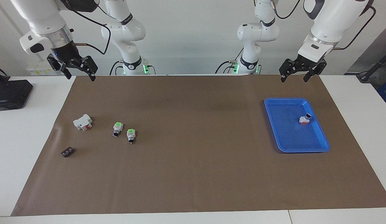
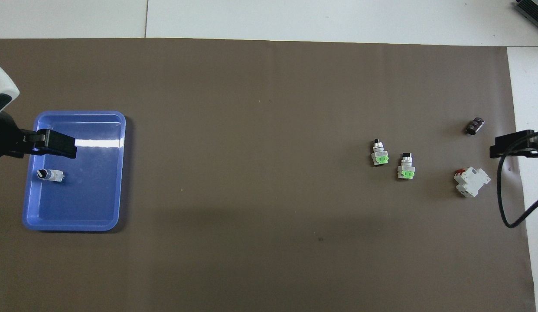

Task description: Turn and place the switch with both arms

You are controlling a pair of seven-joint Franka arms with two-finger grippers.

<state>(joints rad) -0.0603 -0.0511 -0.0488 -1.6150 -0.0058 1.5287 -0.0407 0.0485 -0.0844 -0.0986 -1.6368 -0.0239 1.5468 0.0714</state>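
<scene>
Two green-ended switches lie on the brown mat toward the right arm's end. One switch (image 1: 118, 128) (image 2: 406, 167) is slightly nearer to the robots than the other switch (image 1: 130, 135) (image 2: 380, 154), and both have their dark knobs pointing away from the robots. My right gripper (image 1: 81, 75) (image 2: 511, 147) is open and empty, up in the air over the mat's edge at its own end. My left gripper (image 1: 294, 77) (image 2: 52, 145) is open and empty, raised over the blue tray.
A blue tray (image 1: 283, 105) (image 2: 78, 216) at the left arm's end holds a red-ended switch (image 1: 304, 119) (image 2: 50, 175). A white block with a red part (image 1: 82, 122) (image 2: 471, 182) and a small dark part (image 1: 67, 152) (image 2: 474, 125) lie beside the green switches. A black box (image 1: 9, 93) sits off the mat.
</scene>
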